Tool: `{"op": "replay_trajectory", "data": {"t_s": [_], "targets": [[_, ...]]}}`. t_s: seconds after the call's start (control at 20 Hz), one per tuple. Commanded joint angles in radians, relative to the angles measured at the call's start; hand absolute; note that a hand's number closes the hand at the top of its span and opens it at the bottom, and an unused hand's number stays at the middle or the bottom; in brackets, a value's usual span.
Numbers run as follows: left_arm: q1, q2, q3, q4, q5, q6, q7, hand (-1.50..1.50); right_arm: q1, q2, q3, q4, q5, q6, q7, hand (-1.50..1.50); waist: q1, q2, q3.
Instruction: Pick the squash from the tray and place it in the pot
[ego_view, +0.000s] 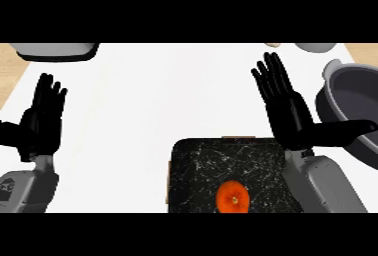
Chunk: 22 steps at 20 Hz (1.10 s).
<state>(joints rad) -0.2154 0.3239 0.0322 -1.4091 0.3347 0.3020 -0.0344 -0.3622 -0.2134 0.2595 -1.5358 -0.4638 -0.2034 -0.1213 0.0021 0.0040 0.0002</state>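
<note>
Nearest the robot, the orange squash (232, 196) lies on the dark speckled tray (199, 170), below and to the inside of the right hand (288, 112), which is open with straight fingers, holding nothing, its thumb stretched toward the grey pot (354, 107) just beyond it on the outer side. The left hand (40, 122) rests open and empty, well apart. Judging from this, the squash sits inward of the right wrist, so reaching back for it moves the forearm away from the pot's rim.
</note>
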Motion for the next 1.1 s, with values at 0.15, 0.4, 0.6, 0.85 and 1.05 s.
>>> {"op": "replay_trajectory", "data": {"t_s": [0.15, 0.4, 0.6, 0.85, 1.05], "targets": [[-0.021, 0.052, -0.033, -0.075, -0.05, -0.01, 0.076, 0.0, -0.068, -0.125, 0.034, 0.158, 0.045, 0.327, -0.118, 1.5, 0.023, 0.001, 0.002], [-0.067, 0.029, -0.093, -0.063, -0.068, -0.024, 0.116, 0.0, -0.092, -0.246, 0.114, 0.313, 0.386, 0.284, -0.327, -1.5, 0.024, 0.01, 0.003], [0.028, 0.071, -0.06, -0.141, -0.051, -0.066, 0.128, 0.0, -0.056, -0.204, 0.063, 0.451, 0.336, 0.408, -0.649, -1.5, 0.02, 0.001, 0.002], [0.042, 0.032, -0.086, -0.202, -0.1, -0.02, 0.195, 0.0, -0.068, -0.243, 0.068, 0.368, 0.41, 0.467, -0.662, -1.5, 0.002, -0.006, 0.0], [0.062, 0.027, -0.096, -0.228, -0.116, 0.002, 0.2, 0.0, -0.091, -0.377, 0.123, 0.215, 0.431, 0.587, -0.496, -1.5, -0.006, -0.012, -0.001]]}}
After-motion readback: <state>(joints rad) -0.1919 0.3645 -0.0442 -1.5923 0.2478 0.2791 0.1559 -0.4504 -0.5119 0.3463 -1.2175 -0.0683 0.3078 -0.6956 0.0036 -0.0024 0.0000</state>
